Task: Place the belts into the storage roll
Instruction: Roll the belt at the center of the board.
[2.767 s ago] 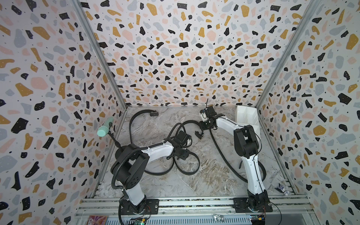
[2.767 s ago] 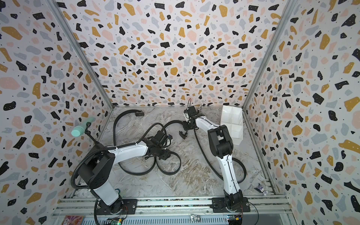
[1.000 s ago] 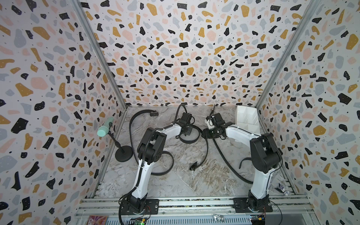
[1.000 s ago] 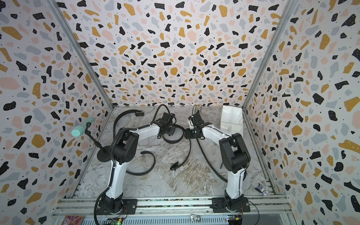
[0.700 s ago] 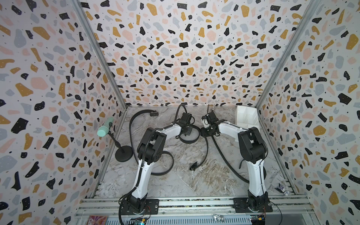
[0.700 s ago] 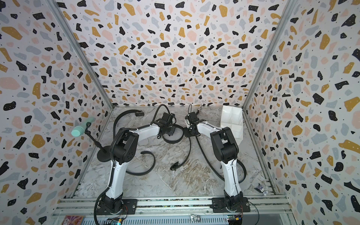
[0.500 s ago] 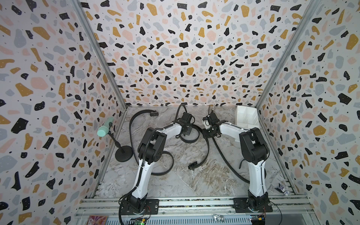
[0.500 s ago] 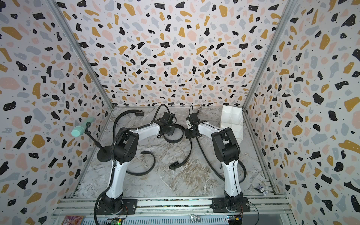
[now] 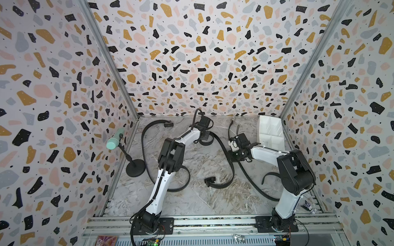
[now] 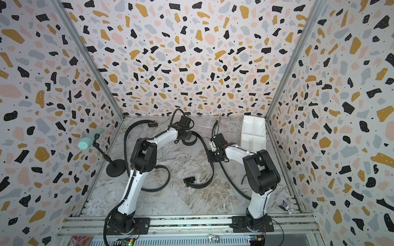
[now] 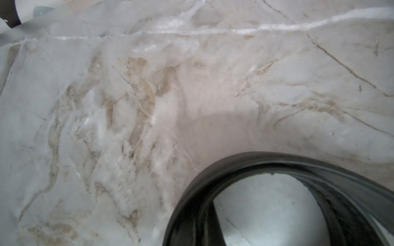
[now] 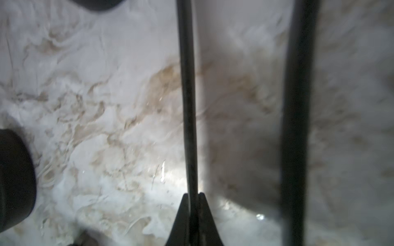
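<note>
The right tool (image 12: pixel 193 196) is pinched fully together on the edge of a wide black flexible belt (image 12: pixel 187 95). Its dark fingertips (image 12: pixel 181 213) press on either face of the strap, just above the marble-patterned bench (image 12: pixel 96 127). A second dark strap runs close beside the tool in the right wrist view, too blurred to name.

In both top views the held belt runs from this tool back to the left tool (image 9: pixel 205 137), which is also closed, on the belt's rolled end. That end forms a small upright loop standing on the bench near the back wall. Forward of the right tool the same belt curves round to its black rectangular buckle (image 9: pixel 210 181), which lies on the bench between the two arms.

A thin black belt (image 9: pixel 255 187) passes just beside the right tool and trails forward under the right arm.

The white plastic rectangular storage box with dividers (image 9: pixel 270 132) sits to the right tool's right and farther back, in the corner, apart from the tool. All three belts are outside it.

To the left tool's left, a second wide black belt (image 9: pixel 143 144) sweeps in a long arc. Well beyond it stands a mint-green cylinder (image 9: pixel 114 141) on a black round-based stand (image 9: pixel 135 168).
</note>
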You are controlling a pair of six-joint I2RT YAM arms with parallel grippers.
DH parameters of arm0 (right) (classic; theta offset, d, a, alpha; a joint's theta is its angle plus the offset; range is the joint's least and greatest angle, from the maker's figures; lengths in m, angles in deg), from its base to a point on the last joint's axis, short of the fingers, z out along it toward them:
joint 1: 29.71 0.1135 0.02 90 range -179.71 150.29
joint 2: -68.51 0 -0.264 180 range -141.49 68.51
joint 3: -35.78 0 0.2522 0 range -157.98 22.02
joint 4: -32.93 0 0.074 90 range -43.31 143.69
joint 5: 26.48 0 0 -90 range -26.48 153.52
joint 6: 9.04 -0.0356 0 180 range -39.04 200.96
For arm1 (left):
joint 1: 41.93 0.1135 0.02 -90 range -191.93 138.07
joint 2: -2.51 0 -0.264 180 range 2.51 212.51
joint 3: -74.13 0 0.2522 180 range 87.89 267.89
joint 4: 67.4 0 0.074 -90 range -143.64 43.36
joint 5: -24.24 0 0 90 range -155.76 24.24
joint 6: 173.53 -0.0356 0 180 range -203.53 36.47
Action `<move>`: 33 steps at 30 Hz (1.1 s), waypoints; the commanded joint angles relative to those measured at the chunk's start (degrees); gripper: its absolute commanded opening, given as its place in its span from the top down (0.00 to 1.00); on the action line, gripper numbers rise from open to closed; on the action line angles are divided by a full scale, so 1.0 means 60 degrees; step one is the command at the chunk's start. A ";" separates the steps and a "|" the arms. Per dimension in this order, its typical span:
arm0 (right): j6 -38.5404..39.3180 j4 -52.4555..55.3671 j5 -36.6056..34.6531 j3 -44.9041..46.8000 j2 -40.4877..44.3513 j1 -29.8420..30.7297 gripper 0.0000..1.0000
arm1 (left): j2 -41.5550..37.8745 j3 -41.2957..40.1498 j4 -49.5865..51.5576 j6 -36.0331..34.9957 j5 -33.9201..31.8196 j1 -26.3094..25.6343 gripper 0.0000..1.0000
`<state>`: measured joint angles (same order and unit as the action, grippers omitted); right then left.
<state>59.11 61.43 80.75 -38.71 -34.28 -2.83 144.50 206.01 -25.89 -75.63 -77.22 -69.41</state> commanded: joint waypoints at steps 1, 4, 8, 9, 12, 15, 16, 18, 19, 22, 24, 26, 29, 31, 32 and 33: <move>-0.1308 -0.1002 0.1015 0.0442 0.0152 0.0453 0.97 | 0.0629 -0.0017 0.0020 0.0366 0.0246 -0.0031 1.00; -0.1861 -0.1725 0.1378 0.0407 -0.0214 0.0709 0.96 | 0.0665 -0.0091 -0.0039 0.0361 0.0269 -0.0128 1.00; -0.2552 -0.2636 0.2148 -0.0005 -0.0827 0.0968 0.96 | 0.0647 -0.0218 -0.0115 0.0360 0.0285 -0.0151 1.00; -0.2570 -0.2645 0.2214 -0.0220 -0.0982 0.1076 0.96 | 0.0644 -0.0247 -0.0124 0.0367 0.0258 -0.0158 1.00; -0.2509 -0.2636 0.2388 -0.0661 -0.1269 0.1275 0.95 | 0.0606 -0.0321 -0.0171 0.0360 0.0263 -0.0163 1.00; -0.1886 -0.1843 0.2306 -0.1209 -0.1440 0.1208 0.86 | 0.0593 -0.0392 -0.0219 0.0334 0.0294 -0.0153 1.00; -0.1576 -0.1384 0.2090 -0.1391 -0.1435 0.1089 0.82 | 0.0593 -0.0410 -0.0231 0.0325 0.0315 -0.0162 1.00; -0.1145 -0.0895 0.1933 -0.1527 -0.1318 0.0715 0.75 | 0.0579 -0.0453 -0.0263 0.0309 0.0328 -0.0151 1.00; -0.0971 -0.0786 0.1970 -0.1557 -0.1258 0.0460 0.72 | 0.0578 -0.0469 -0.0274 0.0276 0.0329 -0.0152 1.00; -0.0361 -0.0367 0.2064 -0.2092 -0.1314 -0.0313 0.66 | 0.0561 -0.0491 -0.0269 0.0196 0.0307 -0.0151 1.00; 0.0035 -0.0071 0.2030 -0.2794 -0.1649 -0.0675 0.63 | 0.0567 -0.0511 -0.0275 0.0151 0.0278 -0.0151 1.00; 0.0305 0.0054 0.2109 -0.3614 -0.2171 -0.0952 0.61 | 0.0549 -0.0527 -0.0274 0.0134 0.0256 -0.0160 1.00; 0.0432 -0.0081 0.2105 -0.4673 -0.2969 -0.1162 0.58 | 0.0535 -0.0556 -0.0293 0.0130 0.0270 -0.0152 1.00; 0.0475 -0.0199 0.1951 -0.5486 -0.3563 -0.1207 0.54 | 0.0520 -0.0571 -0.0322 0.0133 0.0296 -0.0151 1.00; 0.0479 -0.0179 0.1863 -0.5937 -0.3864 -0.1213 0.54 | 0.0519 -0.0581 -0.0326 0.0134 0.0322 -0.0154 1.00; 0.0456 -0.0207 0.1884 -0.6289 -0.4123 -0.1213 0.53 | 0.0522 -0.0586 -0.0320 0.0155 0.0314 -0.0151 1.00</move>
<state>59.94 58.66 92.36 -71.54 -55.98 -10.72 144.40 205.01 -27.33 -74.52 -77.29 -70.07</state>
